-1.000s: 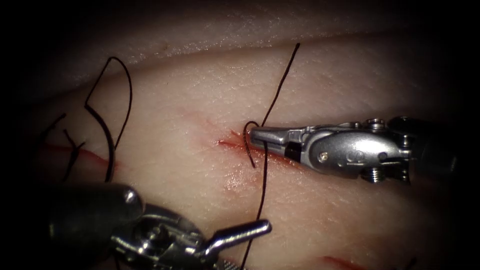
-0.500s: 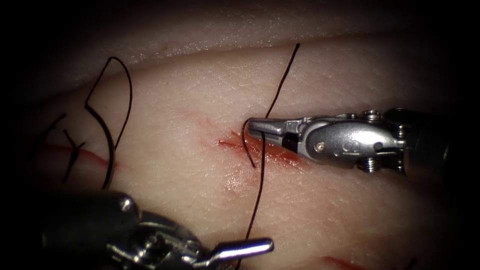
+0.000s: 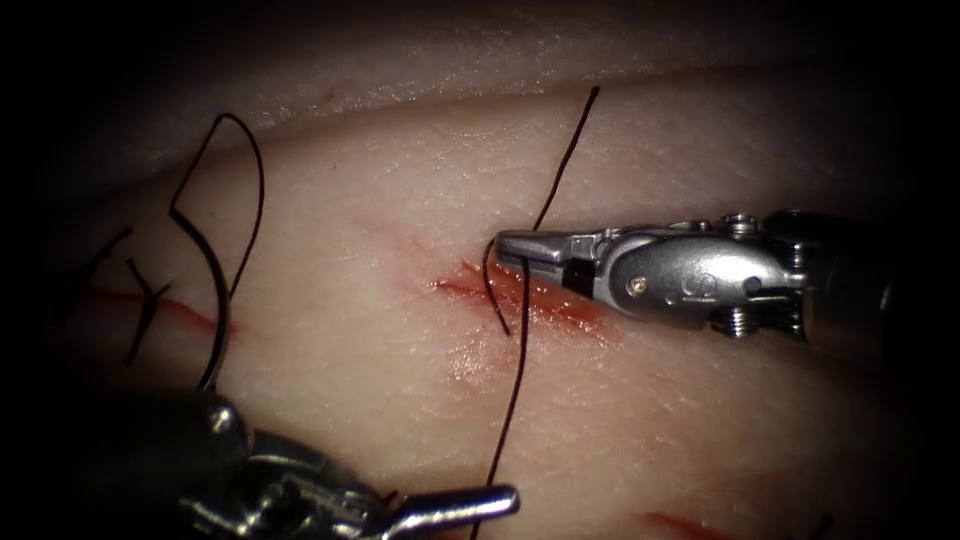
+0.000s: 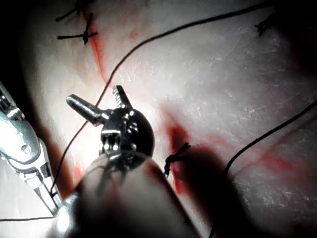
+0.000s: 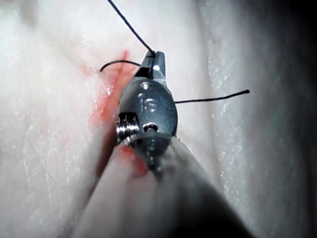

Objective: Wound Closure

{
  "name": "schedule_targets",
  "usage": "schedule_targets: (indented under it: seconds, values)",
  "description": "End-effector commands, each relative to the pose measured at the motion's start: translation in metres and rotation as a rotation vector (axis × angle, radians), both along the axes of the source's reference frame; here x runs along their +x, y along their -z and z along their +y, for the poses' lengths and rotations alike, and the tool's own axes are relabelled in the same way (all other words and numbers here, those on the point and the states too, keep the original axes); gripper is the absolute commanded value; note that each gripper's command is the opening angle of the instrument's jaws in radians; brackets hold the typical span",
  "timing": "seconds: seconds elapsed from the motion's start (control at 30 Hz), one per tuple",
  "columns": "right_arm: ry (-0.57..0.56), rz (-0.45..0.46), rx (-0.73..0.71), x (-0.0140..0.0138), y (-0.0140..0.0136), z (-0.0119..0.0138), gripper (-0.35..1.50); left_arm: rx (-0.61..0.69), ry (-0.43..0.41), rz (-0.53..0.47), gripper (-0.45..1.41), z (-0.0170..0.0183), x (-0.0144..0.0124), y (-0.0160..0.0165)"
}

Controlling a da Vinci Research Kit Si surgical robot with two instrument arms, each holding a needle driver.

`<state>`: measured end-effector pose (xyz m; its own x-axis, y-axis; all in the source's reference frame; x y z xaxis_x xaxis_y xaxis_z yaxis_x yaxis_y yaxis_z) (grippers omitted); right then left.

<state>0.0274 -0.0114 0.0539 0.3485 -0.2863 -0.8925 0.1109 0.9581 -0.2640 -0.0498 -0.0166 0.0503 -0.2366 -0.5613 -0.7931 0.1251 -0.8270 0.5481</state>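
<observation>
Broadly, tissue [image 3: 330, 390] lies slack, cut [image 3: 560, 310] unclosed. My right tool [image 3: 515, 247] is clamped on thread [image 3: 520, 360] above the cut; left tool [image 4: 96, 101] gapes, empty. Needle lies at left. Risk: tugging could tear the cut's edge.
</observation>
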Motion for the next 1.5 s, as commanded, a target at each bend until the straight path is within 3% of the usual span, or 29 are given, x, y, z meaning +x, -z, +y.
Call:
schedule_targets:
  seconds: [0.03, 0.17, 0.2, 0.23, 0.27, 0.3, 0.63, 0.87, 0.9, 0.93, 0.97, 1.0, 1.27, 1.5]
  values:
    - [0.002, 0.002, -0.002, 0.0009, -0.0003, 0.0004, -0.35, -0.008, 0.000, -0.001, 0.59, 0.0002, -0.0008, -0.0004]
    - [0.000, 0.002, 0.003, 0.0008, -0.0004, 0.0005, -0.35, -0.023, -0.009, 0.005, 0.54, 0.0000, -0.0008, -0.0003]
    - [0.000, 0.001, 0.003, 0.0008, -0.0004, 0.0005, -0.35, -0.023, -0.010, 0.005, 0.44, -0.0001, -0.0007, -0.0002]
    - [0.000, 0.001, 0.003, 0.0008, -0.0004, 0.0005, -0.35, -0.023, -0.011, 0.004, -0.06, -0.0001, -0.0006, -0.0002]
    - [0.000, 0.001, 0.003, 0.0008, -0.0004, 0.0005, -0.35, -0.023, -0.011, 0.004, -0.06, -0.0001, -0.0006, -0.0002]
    - [0.000, 0.001, 0.003, 0.0008, -0.0005, 0.0005, -0.35, -0.023, -0.012, 0.004, -0.45, -0.0002, -0.0005, -0.0002]
    - [0.001, 0.002, 0.025, 0.0004, -0.0002, 0.0000, -0.35, -0.043, -0.020, 0.016, -0.45, 0.0012, 0.0013, 0.0005]
    - [-0.011, 0.034, 0.131, -0.0005, 0.0028, -0.0034, -0.35, -0.061, 0.026, 0.092, -0.45, 0.0037, 0.0050, 0.0004]
    - [-0.026, 0.036, 0.165, -0.0005, 0.0032, -0.0037, 0.16, -0.059, 0.032, 0.100, -0.45, 0.0039, 0.0055, 0.0002]
    - [-0.036, 0.035, 0.187, -0.0006, 0.0035, -0.0038, 0.46, -0.058, 0.035, 0.105, -0.45, 0.0040, 0.0058, 0.0001]
    - [-0.070, 0.031, 0.249, -0.0005, 0.0043, -0.0040, 1.05, -0.056, 0.044, 0.113, -0.45, 0.0041, 0.0065, -0.0002]
    - [-0.082, 0.035, 0.260, -0.0004, 0.0046, -0.0040, 1.20, -0.056, 0.050, 0.117, -0.45, 0.0041, 0.0069, -0.0003]
    - [-0.122, 0.051, 0.345, -0.0005, 0.0073, -0.0031, 1.47, -0.071, 0.063, 0.134, -0.45, 0.0043, 0.0089, 0.0000]
    - [-0.127, 0.045, 0.381, -0.0026, 0.0095, -0.0007, 1.47, -0.081, 0.074, 0.139, -0.45, 0.0044, 0.0104, 0.0005]
